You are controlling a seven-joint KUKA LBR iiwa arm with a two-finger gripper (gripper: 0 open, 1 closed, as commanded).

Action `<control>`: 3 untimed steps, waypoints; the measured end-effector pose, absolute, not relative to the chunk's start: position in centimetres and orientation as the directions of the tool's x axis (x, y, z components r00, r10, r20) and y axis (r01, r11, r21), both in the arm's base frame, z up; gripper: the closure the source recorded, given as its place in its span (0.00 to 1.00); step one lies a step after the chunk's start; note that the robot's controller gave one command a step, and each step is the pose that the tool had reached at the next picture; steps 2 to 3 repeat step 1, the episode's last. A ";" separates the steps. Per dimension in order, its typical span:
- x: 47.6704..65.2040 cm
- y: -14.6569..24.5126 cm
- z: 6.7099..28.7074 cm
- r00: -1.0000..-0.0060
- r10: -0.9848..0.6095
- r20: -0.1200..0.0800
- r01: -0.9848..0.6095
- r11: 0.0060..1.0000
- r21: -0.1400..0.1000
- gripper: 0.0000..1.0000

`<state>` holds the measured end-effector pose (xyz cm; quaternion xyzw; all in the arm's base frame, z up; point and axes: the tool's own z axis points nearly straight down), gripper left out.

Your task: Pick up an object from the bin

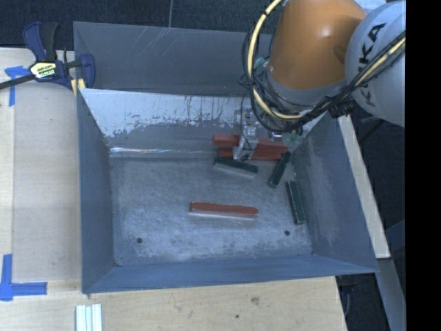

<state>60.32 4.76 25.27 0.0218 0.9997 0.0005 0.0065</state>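
A grey metal bin [96, 185] seen from above; the robot arm, with an orange cover [313, 36] and looped cables at its wrist, reaches in from the right. The pincer [246, 145] is low at the far side of the bin floor, near the back wall; it sits over the middle of a long red block [225, 141], with a dark flat bar [234, 166] just in front of that. How far the pincer is open, and whether it touches or holds either piece, cannot be told. To its right lie a tilted dark stick [278, 171] and a dark green strip [295, 203]; a flat red bar [224, 211] lies apart at mid-floor.
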 end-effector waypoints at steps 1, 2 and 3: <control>59.9 1.5 24.7 -0.997 -0.077 -0.002 -0.077 0.997 -0.001 1.00; 59.9 1.5 24.7 -0.997 -0.077 -0.002 -0.077 0.997 -0.001 1.00; 59.9 1.5 24.7 -0.997 -0.077 -0.002 -0.077 0.997 -0.001 1.00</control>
